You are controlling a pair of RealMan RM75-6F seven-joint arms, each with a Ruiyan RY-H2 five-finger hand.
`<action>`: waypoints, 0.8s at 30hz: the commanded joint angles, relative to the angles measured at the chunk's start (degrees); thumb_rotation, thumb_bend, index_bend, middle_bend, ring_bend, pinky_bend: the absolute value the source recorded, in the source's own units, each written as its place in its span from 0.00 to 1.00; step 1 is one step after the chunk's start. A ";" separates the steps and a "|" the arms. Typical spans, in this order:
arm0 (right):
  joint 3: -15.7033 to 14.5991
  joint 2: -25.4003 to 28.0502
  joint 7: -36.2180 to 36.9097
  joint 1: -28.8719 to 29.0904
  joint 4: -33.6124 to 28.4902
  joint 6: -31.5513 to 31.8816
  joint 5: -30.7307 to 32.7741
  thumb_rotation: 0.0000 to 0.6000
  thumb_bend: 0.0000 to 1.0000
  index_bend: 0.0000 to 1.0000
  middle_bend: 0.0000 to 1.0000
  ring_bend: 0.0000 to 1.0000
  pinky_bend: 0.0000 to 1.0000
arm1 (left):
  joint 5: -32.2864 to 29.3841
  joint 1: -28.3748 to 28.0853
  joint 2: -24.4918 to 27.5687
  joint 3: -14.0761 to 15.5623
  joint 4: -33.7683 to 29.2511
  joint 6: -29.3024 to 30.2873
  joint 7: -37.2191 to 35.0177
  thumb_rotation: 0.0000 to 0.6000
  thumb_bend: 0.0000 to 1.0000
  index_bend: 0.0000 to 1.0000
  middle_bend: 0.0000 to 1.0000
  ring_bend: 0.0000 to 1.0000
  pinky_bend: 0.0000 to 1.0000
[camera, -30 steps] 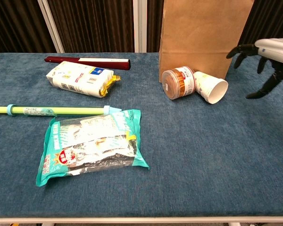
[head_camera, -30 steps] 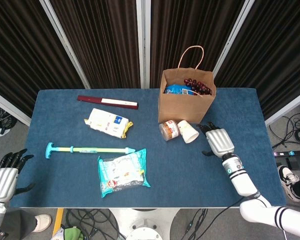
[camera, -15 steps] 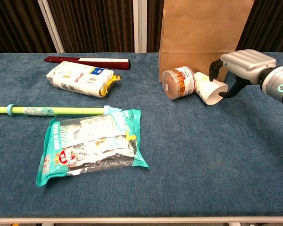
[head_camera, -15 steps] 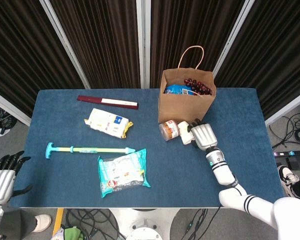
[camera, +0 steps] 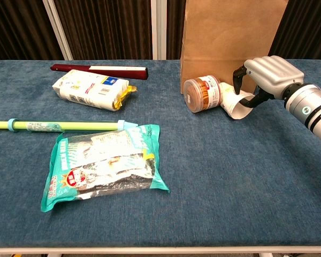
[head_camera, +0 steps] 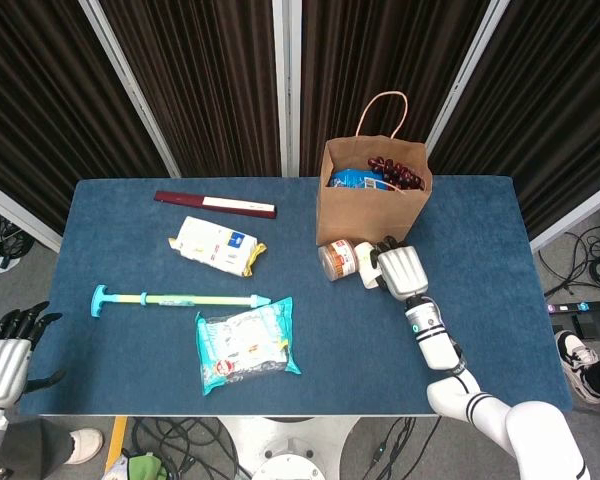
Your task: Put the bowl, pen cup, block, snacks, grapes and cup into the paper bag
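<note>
Right robot hand [camera: 259, 80] was down on the white paper cup [camera: 236, 104], with its fingers [camera: 238, 77] curled over the top of it and its thumb at the open end. It looked like it was gripping the cup, though I could not tell how tight. The cup lay on its side on the table [camera: 214, 187], right under that robot hand. Its long way ran from the open mouth near the wrist toward the snack can [camera: 200, 93], which touched the cup on the far side from the wrist. The paper bag [head_camera: 373, 200] stood just behind the robot hand, so I think the cup had to go up and over the rim.

Left robot hand [head_camera: 5, 352] hung well apart, past the table edge, with fingers spread and nothing in it. So the right robot hand was much nearer.

I counted 1 cup, 1 snack can, 1 bag, grapes [head_camera: 395, 173] in 1 bunch inside the bag beside 1 blue packet [head_camera: 355, 180], and 2 snack packs [camera: 104, 166] on the table.
</note>
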 commanded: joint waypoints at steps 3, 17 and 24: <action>-0.02 -1.45 1.89 0.02 2.70 1.38 -1.52 1.00 0.41 0.62 0.44 0.27 0.48 | 0.10 0.02 -0.04 -0.05 0.13 0.15 -0.14 1.00 0.00 0.27 0.20 0.15 0.11; -1.10 5.03 5.37 -2.35 -7.05 9.56 -6.63 1.00 0.54 0.68 0.47 0.29 0.48 | 0.28 0.18 0.15 -0.15 0.05 0.62 -0.09 1.00 0.00 0.27 0.20 0.15 0.11; -0.82 17.71 3.55 -4.09 -30.13 17.94 -12.33 1.00 0.54 0.68 0.48 0.29 0.48 | 0.60 0.02 0.72 -0.26 -0.76 0.76 0.54 1.00 0.00 0.27 0.20 0.15 0.11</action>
